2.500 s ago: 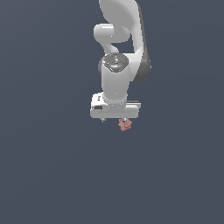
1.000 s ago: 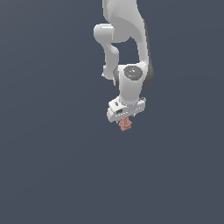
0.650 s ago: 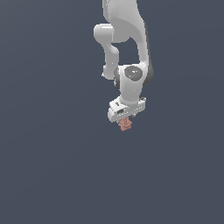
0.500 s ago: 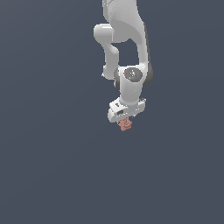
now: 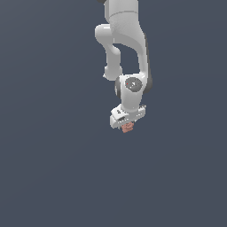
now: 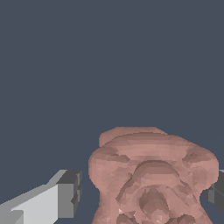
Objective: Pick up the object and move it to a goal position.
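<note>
The object (image 5: 127, 127) is a small lumpy salmon-pink blob that shows just beneath the white hand in the exterior view. My gripper (image 5: 127, 125) points down over it, and the hand hides the object's upper part. The wrist view is filled low down by the object (image 6: 151, 179), which sits between the two fingers. One grey-padded finger (image 6: 70, 194) stands a small gap away from the blob's side. The other finger (image 6: 215, 188) shows only at the frame's edge, right against the blob. The gripper is open around the object.
The white arm (image 5: 126, 40) comes down from the top of the exterior view. Everything around it is a plain dark blue-grey surface with no edges or other things in view.
The hand has come lower over the object, which has stayed almost in place. Since 2.5 s ago the hand has also turned about its own axis.
</note>
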### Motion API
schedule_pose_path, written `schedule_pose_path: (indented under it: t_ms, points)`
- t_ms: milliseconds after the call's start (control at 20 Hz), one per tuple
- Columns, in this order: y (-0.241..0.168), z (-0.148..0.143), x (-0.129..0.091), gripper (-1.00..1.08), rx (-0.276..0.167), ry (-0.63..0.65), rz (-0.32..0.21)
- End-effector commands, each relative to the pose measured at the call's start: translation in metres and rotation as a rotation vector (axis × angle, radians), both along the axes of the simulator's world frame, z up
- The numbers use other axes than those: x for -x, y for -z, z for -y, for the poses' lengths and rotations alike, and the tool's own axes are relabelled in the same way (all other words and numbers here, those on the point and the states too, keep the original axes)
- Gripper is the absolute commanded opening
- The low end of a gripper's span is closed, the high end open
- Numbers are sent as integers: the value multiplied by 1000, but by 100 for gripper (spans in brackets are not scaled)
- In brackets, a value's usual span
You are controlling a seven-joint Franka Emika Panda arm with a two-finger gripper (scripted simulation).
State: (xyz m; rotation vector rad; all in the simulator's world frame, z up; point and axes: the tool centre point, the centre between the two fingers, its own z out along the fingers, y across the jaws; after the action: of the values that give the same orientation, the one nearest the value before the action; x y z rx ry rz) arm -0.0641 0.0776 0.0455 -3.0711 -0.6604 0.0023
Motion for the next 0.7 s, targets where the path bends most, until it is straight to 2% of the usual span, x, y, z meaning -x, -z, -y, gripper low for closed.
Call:
schedule_pose_path:
  t_ms: [0, 50, 100, 650]
  points:
    - [4, 0, -1, 100, 0, 0, 1]
    - [4, 0, -1, 100, 0, 0, 1]
    - [4, 0, -1, -100, 0, 0, 1]
    - [3, 0, -1, -100, 0, 0, 3]
